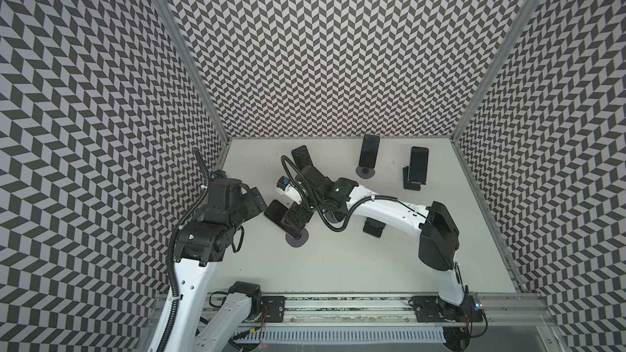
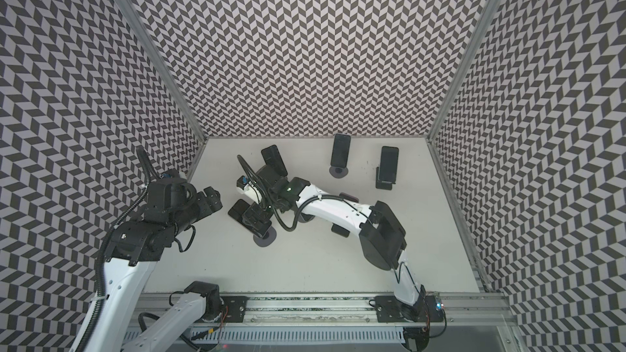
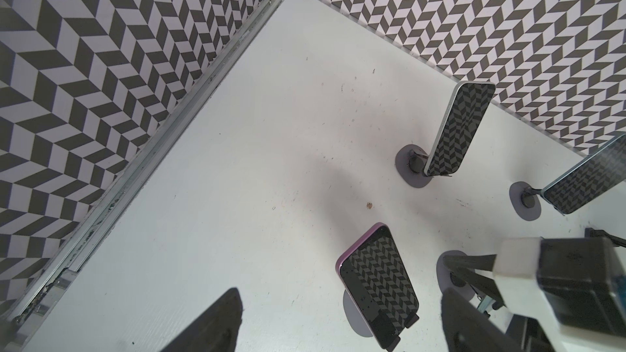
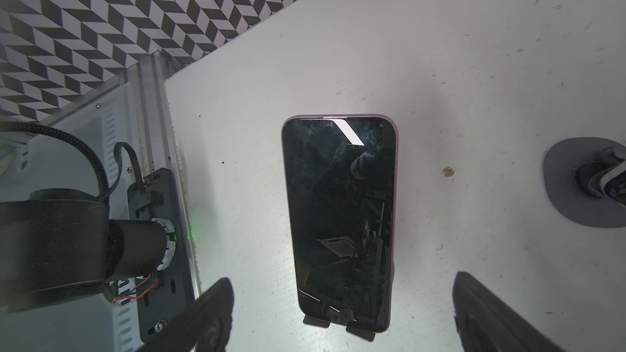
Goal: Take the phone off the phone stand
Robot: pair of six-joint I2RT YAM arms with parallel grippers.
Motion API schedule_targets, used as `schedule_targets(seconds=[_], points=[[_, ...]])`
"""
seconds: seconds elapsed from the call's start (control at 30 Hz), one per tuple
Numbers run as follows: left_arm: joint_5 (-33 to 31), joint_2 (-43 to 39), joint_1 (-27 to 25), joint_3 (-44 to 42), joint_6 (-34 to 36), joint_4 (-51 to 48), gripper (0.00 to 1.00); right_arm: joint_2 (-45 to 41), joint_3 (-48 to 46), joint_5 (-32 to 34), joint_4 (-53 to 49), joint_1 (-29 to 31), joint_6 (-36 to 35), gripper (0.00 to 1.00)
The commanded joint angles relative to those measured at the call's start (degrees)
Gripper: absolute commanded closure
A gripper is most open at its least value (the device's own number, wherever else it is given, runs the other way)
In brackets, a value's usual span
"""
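Nearest you, your right gripper (image 4: 342,299) spreads wide on either side of the purple-cased phone (image 4: 338,218) (clear gaps, no contact), which leans in its phone stand (image 1: 297,239), your left gripper (image 1: 257,202) hangs wide open on nothing just beside it, and other propped phones (image 1: 369,152) stand near the back wall.
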Motion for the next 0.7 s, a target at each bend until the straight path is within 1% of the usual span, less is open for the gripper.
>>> schedule_targets(seconds=[0.0, 0.67], points=[[-1.4, -0.2, 0.3, 2.0, -0.7, -1.4, 0.08, 0.4, 1.5, -0.5, 0.1, 0.5, -1.3, 0.01], [-5.1, -1.0, 0.4, 3.1, -1.7, -5.6, 0.07, 0.8, 2.3, -0.8, -1.7, 1.5, -2.6, 0.0]])
